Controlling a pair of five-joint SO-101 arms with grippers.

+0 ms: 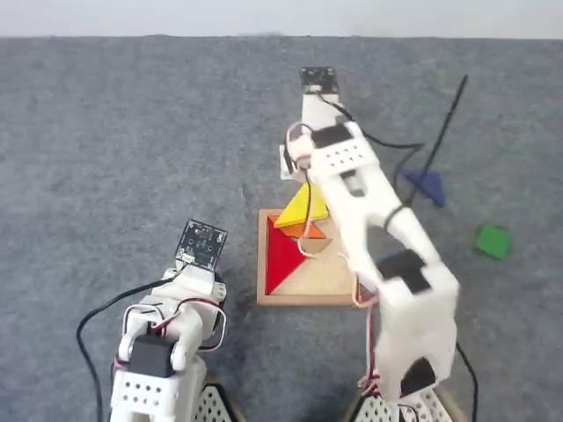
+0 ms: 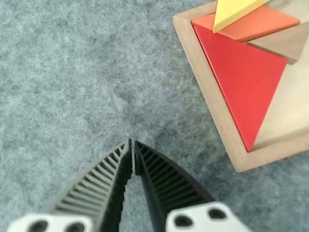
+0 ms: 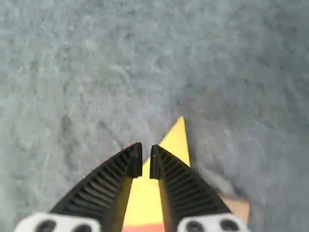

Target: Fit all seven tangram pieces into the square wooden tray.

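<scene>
Right gripper (image 3: 146, 161) with fingers pinched almost together hangs over the yellow triangle (image 3: 177, 141) at the far edge of the tray (image 1: 303, 301). Left gripper (image 2: 133, 143) is closed too, off its left edge.

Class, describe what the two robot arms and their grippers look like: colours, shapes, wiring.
Both the left arm and right arm are white plastic shells with black motor blocks, red, white and black wires, and a black circuit board by each wrist. The left gripper and right gripper have black, ribbed, tapering fingers.
</scene>
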